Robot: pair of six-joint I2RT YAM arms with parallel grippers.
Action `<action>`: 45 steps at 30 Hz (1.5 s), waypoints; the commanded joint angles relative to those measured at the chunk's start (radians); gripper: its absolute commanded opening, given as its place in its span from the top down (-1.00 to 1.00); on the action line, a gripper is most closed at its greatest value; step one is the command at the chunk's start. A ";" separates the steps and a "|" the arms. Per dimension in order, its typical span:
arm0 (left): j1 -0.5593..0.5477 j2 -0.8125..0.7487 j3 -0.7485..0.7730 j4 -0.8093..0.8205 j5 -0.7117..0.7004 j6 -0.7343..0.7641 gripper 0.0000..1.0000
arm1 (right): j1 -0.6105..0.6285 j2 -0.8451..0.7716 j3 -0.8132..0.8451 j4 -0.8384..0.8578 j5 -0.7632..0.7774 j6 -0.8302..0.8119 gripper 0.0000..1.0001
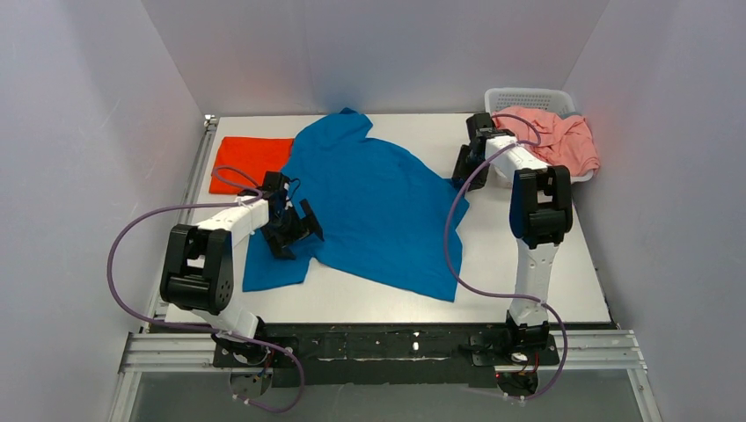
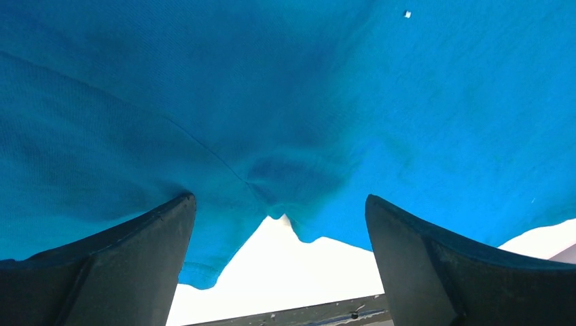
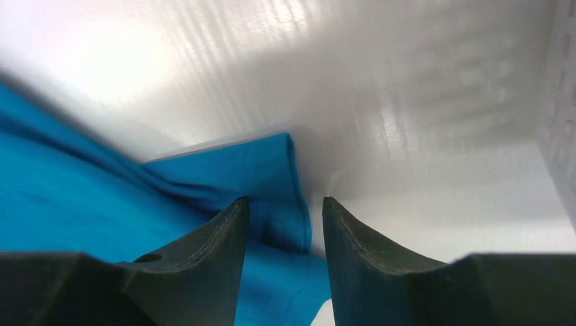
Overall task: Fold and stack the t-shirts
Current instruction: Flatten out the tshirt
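Left end effector (image 2: 278, 198) wide over the blue t-shirt (image 1: 378, 198), right end effector (image 3: 285, 204) narrow at its hem corner — a one-sided pinch could bunch it.

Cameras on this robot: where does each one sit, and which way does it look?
Top external: high behind the robot, looking down on the white table, the spread blue t-shirt, the left arm and the right arm.
Left wrist: on the left arm, looking down at the shirt's edge between the open left gripper's dark fingers.
Right wrist: on the right arm, low, looking across the table past the shirt's corner; the right gripper's fingers show.
Shared: all three see the blue t-shirt.
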 commanded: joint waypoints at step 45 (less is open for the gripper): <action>-0.007 -0.246 -0.166 -0.215 0.092 -0.052 -0.97 | 0.044 -0.132 0.137 -0.042 0.312 -0.301 -0.13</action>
